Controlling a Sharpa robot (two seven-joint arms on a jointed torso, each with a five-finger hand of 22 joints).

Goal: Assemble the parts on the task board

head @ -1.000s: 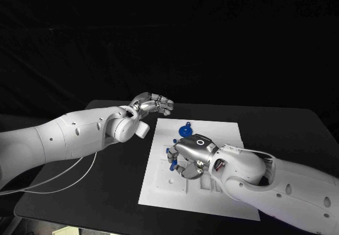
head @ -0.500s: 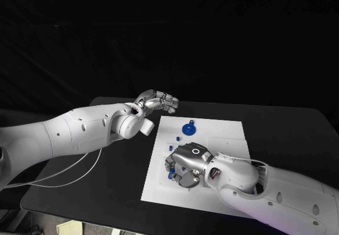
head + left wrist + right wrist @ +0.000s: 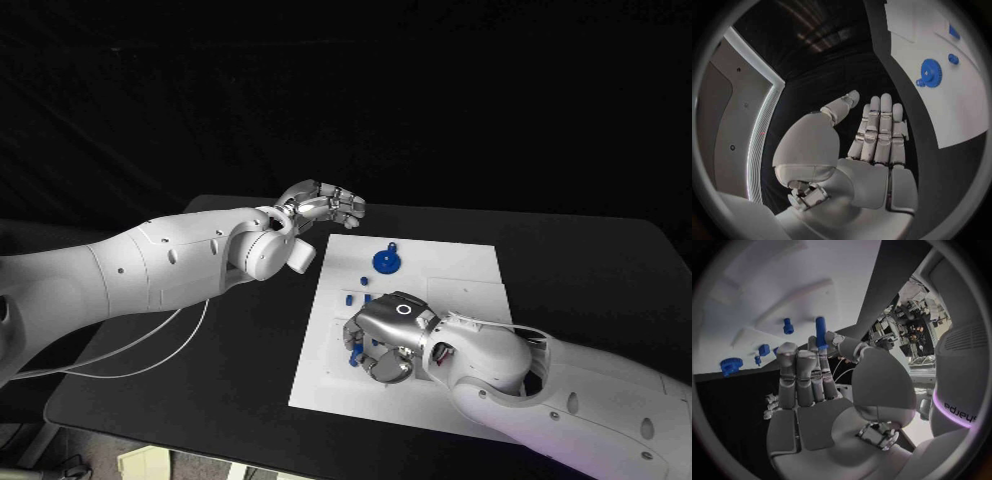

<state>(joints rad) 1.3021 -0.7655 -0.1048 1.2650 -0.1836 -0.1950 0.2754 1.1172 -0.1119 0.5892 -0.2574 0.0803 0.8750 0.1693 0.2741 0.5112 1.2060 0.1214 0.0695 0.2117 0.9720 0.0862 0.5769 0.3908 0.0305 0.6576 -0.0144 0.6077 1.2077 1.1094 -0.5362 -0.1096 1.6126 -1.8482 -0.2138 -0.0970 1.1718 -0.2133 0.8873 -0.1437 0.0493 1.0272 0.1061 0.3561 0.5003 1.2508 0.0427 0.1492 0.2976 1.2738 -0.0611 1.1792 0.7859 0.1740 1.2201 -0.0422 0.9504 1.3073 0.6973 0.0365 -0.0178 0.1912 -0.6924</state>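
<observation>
The white task board point(image 3: 450, 268) lies in the middle of the black table. A blue gear point(image 3: 385, 261) stands near its far edge, with small blue parts point(image 3: 351, 297) just in front of it. My right hand point(image 3: 387, 336) hovers low over the board's left half, palm down. In the right wrist view its thumb and a finger pinch a blue peg point(image 3: 820, 331) that points at the board point(image 3: 786, 280); another peg point(image 3: 787, 326) and the gear point(image 3: 731, 365) lie beyond. My left hand point(image 3: 326, 206) hangs past the board's far left corner, fingers straight, holding nothing point(image 3: 879, 130).
The black table point(image 3: 216, 350) extends left of the board under my left arm, where a white cable point(image 3: 144, 350) trails. More bare table lies to the right point(image 3: 577, 270). The left wrist view shows the gear point(image 3: 930, 71) on the board point(image 3: 961, 105).
My right hand has slid a little toward the board's near side and lower. The left hand has barely moved. The whole picture has shifted slightly.
</observation>
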